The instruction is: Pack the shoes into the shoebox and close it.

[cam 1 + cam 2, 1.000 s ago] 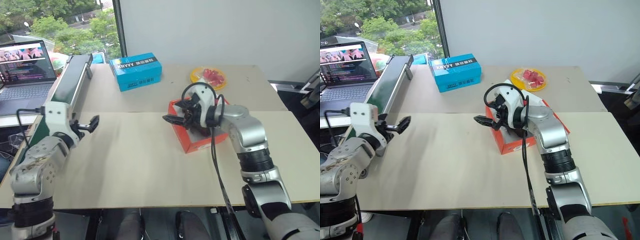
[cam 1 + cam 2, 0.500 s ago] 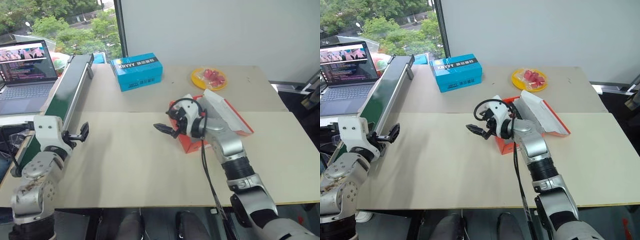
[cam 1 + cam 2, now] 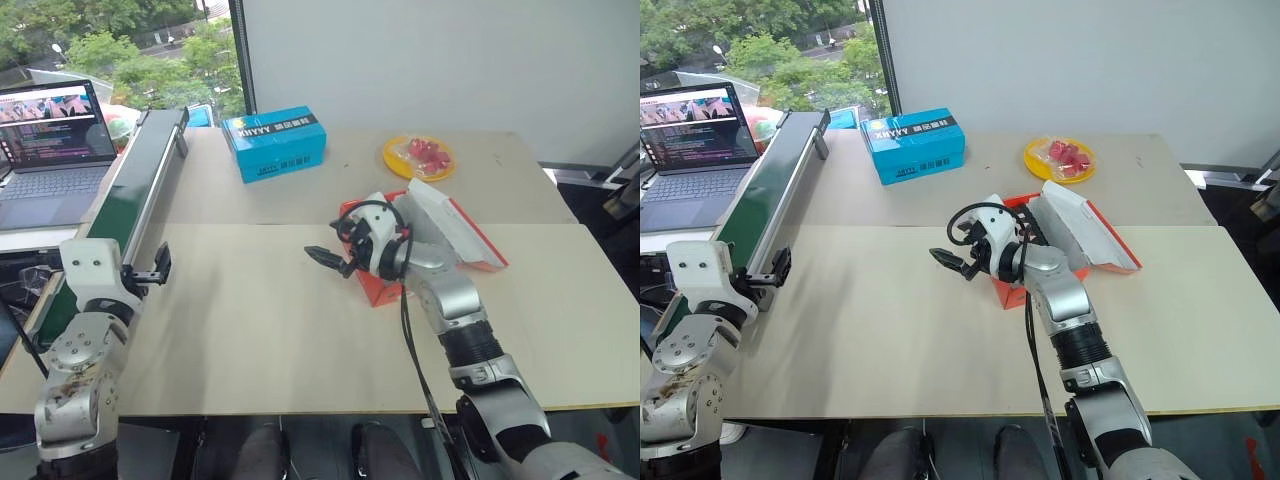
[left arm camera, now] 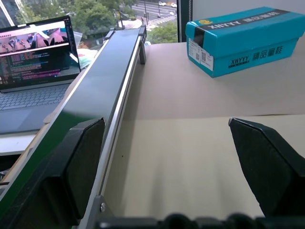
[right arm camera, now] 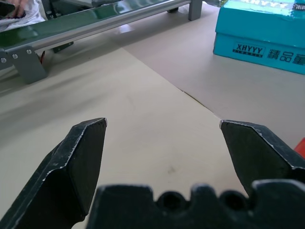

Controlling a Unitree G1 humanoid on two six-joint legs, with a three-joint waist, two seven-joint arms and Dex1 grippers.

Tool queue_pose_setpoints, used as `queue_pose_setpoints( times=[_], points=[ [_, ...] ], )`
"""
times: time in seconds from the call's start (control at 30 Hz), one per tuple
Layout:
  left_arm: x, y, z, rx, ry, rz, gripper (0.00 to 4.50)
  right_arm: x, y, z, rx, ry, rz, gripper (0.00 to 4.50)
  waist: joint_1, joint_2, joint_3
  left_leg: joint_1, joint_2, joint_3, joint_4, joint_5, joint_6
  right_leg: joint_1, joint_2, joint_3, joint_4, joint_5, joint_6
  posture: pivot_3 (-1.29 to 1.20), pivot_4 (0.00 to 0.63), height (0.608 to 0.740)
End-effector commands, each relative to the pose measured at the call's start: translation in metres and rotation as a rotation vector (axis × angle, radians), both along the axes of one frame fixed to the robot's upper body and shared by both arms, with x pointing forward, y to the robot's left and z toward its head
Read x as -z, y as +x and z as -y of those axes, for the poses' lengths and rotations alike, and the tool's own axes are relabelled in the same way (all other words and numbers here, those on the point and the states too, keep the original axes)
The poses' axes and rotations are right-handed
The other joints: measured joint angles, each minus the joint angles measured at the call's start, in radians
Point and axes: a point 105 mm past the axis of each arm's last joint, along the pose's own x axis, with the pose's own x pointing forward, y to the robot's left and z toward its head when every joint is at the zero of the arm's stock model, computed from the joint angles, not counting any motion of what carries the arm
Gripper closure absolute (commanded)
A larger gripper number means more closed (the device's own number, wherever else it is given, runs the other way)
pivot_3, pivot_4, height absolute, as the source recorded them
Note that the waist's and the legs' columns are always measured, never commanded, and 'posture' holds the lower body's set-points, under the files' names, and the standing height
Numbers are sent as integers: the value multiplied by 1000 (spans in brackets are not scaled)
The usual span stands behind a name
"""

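**Shoebox open on the table's right half, both grippers empty**

You have the shoebox (image 3: 425, 255) lying right of the table's middle, its white-lined lid (image 3: 452, 228) raised and leaning away to the right. Expect light, thin cardboard: stiff enough to push, easy to dent, and likely to slide on the smooth table (image 3: 260, 330) if you press sideways. Take the lid by its free edge and fold it over, rather than pinching a wall. Its long axis looks to run from far-left to near-right, hinge on the right side. The shoes I cannot make out; the arm covers most of the box's inside.

Your right gripper (image 3: 322, 257) hangs just left of the box's near-left corner, fingers spread wide, grasping nothing. Your left gripper (image 3: 159, 266) is well apart at the table's left edge, beside the green conveyor (image 3: 140, 170), also spread and empty.

Farther back sit a blue box (image 3: 274, 143) and a yellow plate (image 3: 418, 155); a laptop (image 3: 55, 130) stands far left.
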Motion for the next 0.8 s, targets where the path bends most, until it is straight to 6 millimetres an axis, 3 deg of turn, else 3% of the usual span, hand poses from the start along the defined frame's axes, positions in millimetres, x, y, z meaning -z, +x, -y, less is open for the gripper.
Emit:
queue_pose_setpoints(
  times=[0.03,0.43,0.8],
  points=[
    [-11,-3,-5,-24,25,57,58,-13,1,7,16,27,65,0,0,0,0,0,0,0,0,0,0,0,0,0,0,0,0,0,150,740],
    [-7,-11,-23,-73,6,51,58,-3,11,10,47,-26,65,0,-1,0,0,0,0,0,0,0,0,0,0,0,0,0,0,0,150,740],
    [-7,-7,-19,-50,9,48,58,-6,11,6,33,-18,74,0,-1,0,0,0,0,0,0,0,0,0,0,0,0,0,0,0,150,740]
  ],
)
